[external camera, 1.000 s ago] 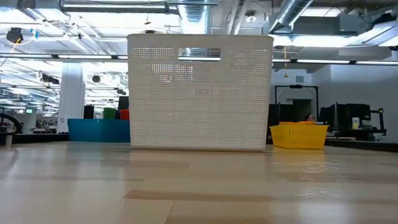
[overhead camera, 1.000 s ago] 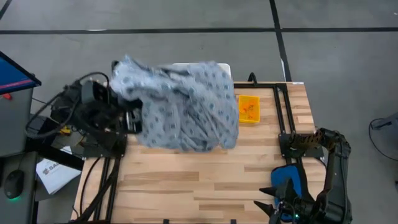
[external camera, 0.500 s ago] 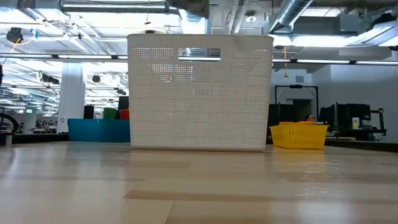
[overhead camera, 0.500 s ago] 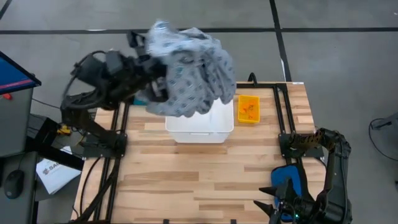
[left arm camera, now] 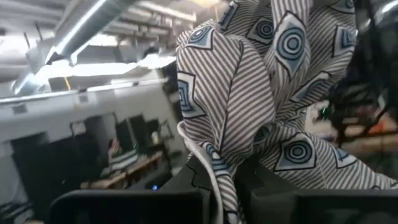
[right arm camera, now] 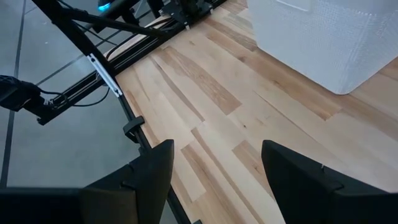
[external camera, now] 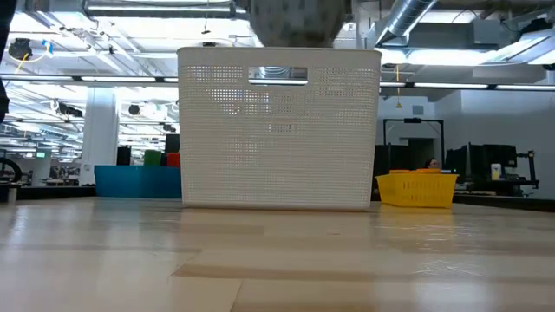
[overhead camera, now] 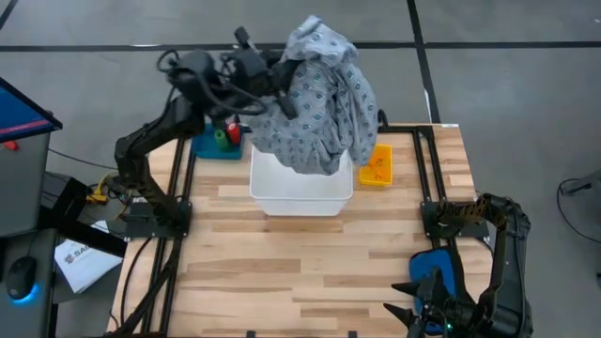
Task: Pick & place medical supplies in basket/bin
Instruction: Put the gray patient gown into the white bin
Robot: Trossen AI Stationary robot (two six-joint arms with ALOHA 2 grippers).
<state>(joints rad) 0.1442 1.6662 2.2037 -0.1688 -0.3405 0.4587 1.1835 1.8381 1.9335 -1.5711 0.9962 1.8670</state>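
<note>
Left tool [left arm camera: 227,180] pinches gown [overhead camera: 319,99] — hanging over white basket [overhead camera: 300,195].

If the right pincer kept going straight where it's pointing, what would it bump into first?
Probably the wooden table. The open right pincer tilts down at bare boards; the white basket sits off to one side, though depth is hard to judge.

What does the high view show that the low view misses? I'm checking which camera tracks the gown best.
Only the high view shows the left gripper shut on the gown, the small yellow bin's contents and the right gripper open near the table's edge. Only the low view shows the basket's perforated front wall and the room behind. Both show the gown hanging over the white basket.
</note>
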